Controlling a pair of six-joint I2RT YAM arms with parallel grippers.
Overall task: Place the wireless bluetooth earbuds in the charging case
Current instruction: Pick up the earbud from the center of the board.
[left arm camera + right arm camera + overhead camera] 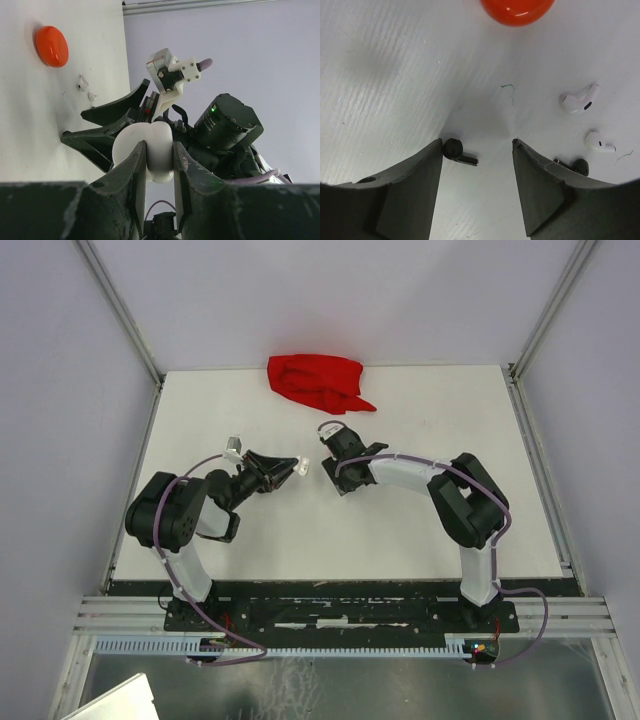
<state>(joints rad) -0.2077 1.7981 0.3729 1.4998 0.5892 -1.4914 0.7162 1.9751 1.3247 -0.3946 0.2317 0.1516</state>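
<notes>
Earbuds in view: four lie loose on the white table (380, 75), two black and two white.
Nearest earbud: the black earbud (457, 151) lies on the table between the fingers of the right gripper (477, 142), just beside the finger on the left of that wrist view.
Long axis: its round head is nearest that finger, and its stem points across the gap toward the other finger, slightly slanted.
Right gripper: released, jaws apart and low over the table, grasping nothing.
Other earbuds: the second black earbud (575, 165) is half hidden by the other finger. The white earbuds (579, 99) lie beyond it, one farther off than the other and apart from each other.
Nearer arm: we judge the right arm is the one to pick, since it already straddles the black earbud. The pinch would run roughly along the stem, not across it.
Left gripper (160, 146): clenched on the white case (150, 150) and holding it up off the table, close to the right gripper.
White case: it shows two rounded lobes, so we judge it is hinged open. We cannot tell whether anything is inside it.
Red case (517, 9): a shut dome on the table beyond the earbuds, touching none of them.
Red cloth (318, 383): crumpled at the far edge of the table, well apart.
</notes>
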